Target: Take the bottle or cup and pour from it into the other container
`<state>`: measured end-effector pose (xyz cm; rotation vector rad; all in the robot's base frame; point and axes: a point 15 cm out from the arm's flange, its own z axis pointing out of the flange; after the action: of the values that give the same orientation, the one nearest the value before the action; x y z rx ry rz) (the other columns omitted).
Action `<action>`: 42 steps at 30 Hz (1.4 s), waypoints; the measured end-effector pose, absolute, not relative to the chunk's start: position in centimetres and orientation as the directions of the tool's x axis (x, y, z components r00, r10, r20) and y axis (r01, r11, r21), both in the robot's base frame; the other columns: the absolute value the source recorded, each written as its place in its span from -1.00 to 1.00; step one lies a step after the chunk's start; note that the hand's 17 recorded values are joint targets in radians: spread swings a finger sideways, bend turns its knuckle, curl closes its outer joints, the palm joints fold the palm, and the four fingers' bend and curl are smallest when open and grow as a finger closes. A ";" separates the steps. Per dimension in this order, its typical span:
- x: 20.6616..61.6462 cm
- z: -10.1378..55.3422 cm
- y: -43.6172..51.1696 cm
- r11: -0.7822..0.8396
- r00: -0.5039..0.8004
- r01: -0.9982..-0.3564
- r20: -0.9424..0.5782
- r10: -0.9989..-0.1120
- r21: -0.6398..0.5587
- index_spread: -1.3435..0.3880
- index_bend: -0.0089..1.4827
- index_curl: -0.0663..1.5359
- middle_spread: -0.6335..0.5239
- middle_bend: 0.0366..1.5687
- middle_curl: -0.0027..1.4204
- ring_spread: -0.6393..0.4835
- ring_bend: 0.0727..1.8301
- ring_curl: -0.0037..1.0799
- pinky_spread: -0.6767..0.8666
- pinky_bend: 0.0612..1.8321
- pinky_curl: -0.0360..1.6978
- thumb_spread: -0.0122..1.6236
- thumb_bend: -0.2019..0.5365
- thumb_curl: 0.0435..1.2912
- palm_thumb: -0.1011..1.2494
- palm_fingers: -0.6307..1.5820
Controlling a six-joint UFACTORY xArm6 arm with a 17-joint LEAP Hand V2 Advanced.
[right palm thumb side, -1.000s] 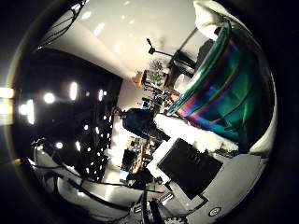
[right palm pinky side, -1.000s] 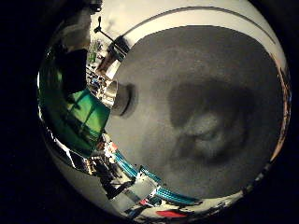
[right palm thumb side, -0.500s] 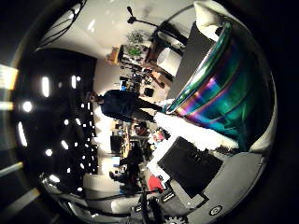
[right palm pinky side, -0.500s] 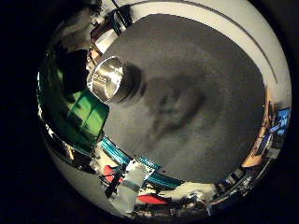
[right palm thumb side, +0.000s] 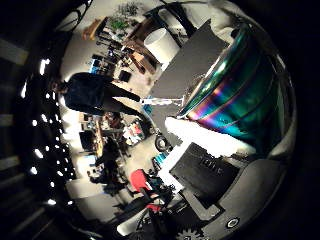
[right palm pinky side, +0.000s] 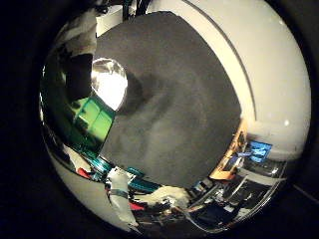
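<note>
Dark grey tabletop [right palm pinky side: 184, 114] carries shiny metal cup [right palm pinky side: 108, 82].

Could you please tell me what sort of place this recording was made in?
Probably a robotics lab or workshop: a dark tabletop, cluttered benches behind, and ceiling lights.

**No legible text**

No words, numbers, labels or signs can be read in either palm view. The iridescent cup [right palm thumb side: 240, 95] held close to the palm shows only bands of green, blue and purple, with no print on what is visible of it. The steel cup [right palm pinky side: 108, 82] on the grey tabletop [right palm pinky side: 179, 114] is bare and shiny. A black part of the hand [right palm thumb side: 207, 167] bears small pale marks, too small to make out. A bright blue screen [right palm pinky side: 259, 149] far off in the room glows, but nothing on it can be told.
</note>
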<state>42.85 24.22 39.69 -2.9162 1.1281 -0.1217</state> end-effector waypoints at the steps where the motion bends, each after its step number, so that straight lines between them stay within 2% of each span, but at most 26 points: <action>1: 42.8 39.9 24.6 -0.749 0.745 -0.662 0.088 -0.661 -0.017 -0.07 -0.04 0.51 -0.53 0.39 0.64 -0.33 0.59 0.48 -0.43 0.38 0.39 0.06 -0.52 -0.15 0.56 0.31; 11: 41.9 39.0 25.8 -0.802 0.807 -0.567 0.323 -0.494 0.189 -0.06 -0.04 0.50 -0.54 0.36 0.64 -0.33 0.57 0.49 -0.44 0.36 0.38 0.05 -0.52 -0.17 0.55 0.34; 19: 42.7 38.9 25.2 -0.786 0.807 -0.537 0.457 -0.374 0.305 -0.06 -0.05 0.49 -0.54 0.33 0.64 -0.32 0.55 0.49 -0.45 0.35 0.36 0.05 -0.52 -0.19 0.54 0.37; 36: 42.8 33.7 27.7 -0.738 0.846 -0.455 0.502 -0.182 0.499 -0.06 -0.07 0.49 -0.55 0.30 0.66 -0.33 0.53 0.51 -0.44 0.33 0.35 0.06 -0.52 -0.21 0.54 0.39; 42: 42.4 32.8 28.8 -0.741 0.852 -0.434 0.501 -0.152 0.513 -0.06 -0.09 0.49 -0.56 0.30 0.67 -0.34 0.53 0.51 -0.44 0.34 0.35 0.07 -0.52 -0.22 0.54 0.39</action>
<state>42.40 28.83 32.75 -3.6368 0.6482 -0.8771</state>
